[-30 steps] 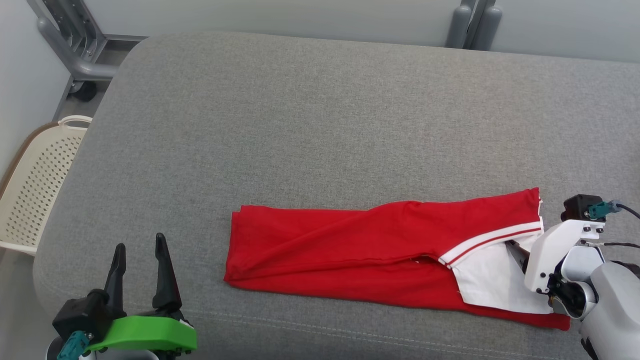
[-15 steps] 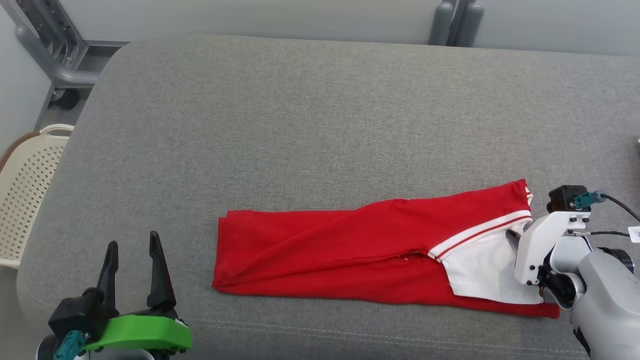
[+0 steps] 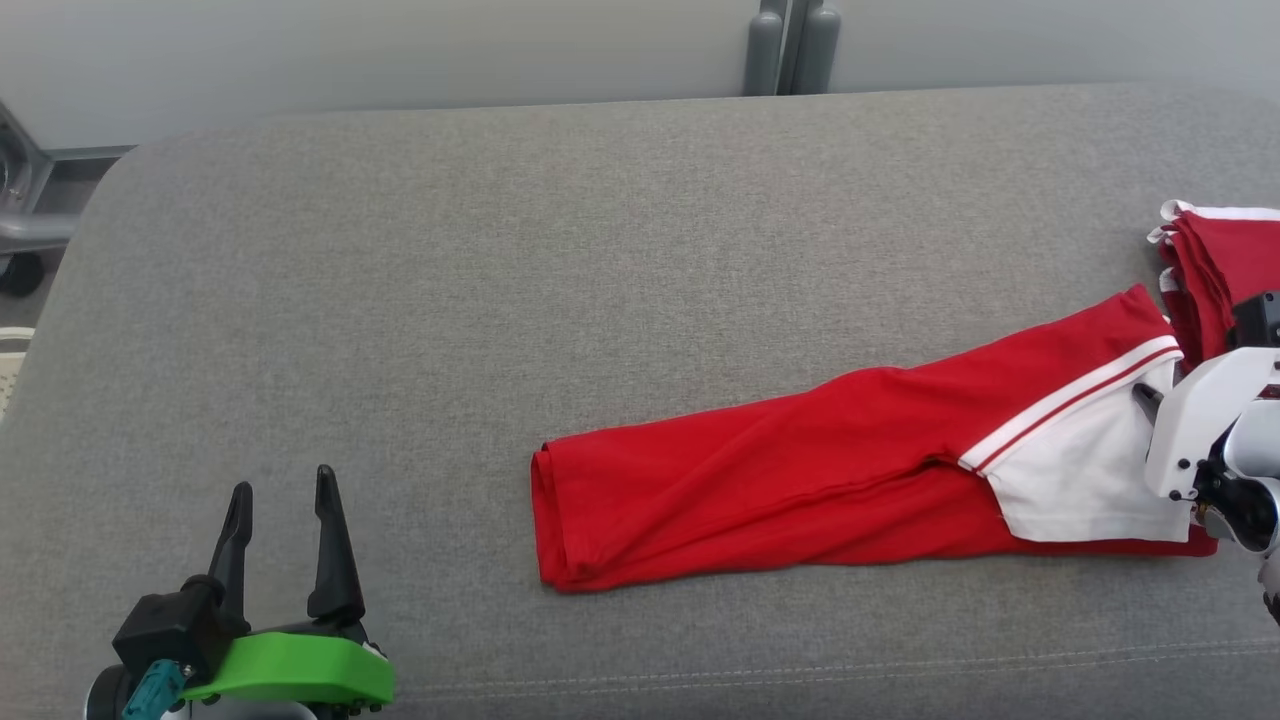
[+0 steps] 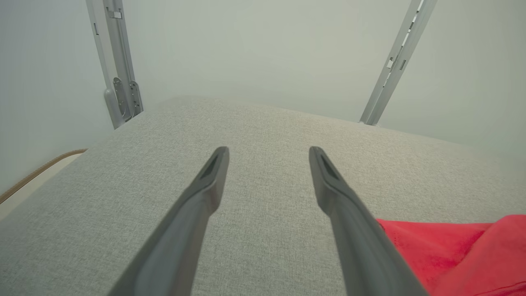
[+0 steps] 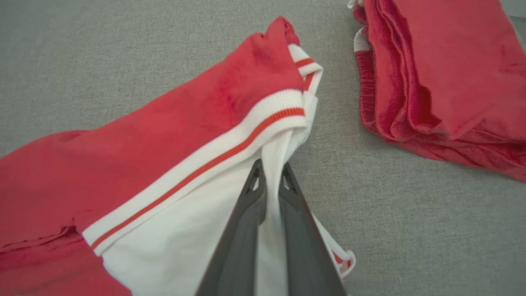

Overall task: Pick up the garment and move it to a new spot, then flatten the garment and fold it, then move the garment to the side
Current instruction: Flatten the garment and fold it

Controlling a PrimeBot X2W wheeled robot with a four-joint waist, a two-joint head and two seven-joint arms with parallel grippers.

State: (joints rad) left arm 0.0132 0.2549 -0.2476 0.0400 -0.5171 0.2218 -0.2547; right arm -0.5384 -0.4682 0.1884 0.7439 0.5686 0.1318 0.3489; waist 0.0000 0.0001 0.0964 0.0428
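Note:
The garment (image 3: 800,470) is red with a white panel and a red-striped white band, folded into a long strip across the grey cushion (image 3: 500,300). My right gripper (image 5: 271,170) is shut on the white fabric at the garment's (image 5: 164,135) right end, cloth pinched between its fingers. In the head view that gripper (image 3: 1150,400) sits at the strip's right edge. My left gripper (image 3: 283,495) stands open at the lower left, clear of the cloth. In the left wrist view the left gripper (image 4: 269,154) holds nothing, and the garment's (image 4: 444,246) left end lies beside its right finger.
A second red garment (image 3: 1220,265), folded into a stack, lies at the cushion's right edge, close behind my right gripper; it is also in the right wrist view (image 5: 444,74). Grey frame posts (image 3: 790,45) stand behind the cushion. A wheeled metal frame (image 3: 20,230) is at far left.
My right gripper has shut on the garment's white end. The head camera has swung right, bringing the second folded garment into view. The garment's left end has drawn in toward the right.

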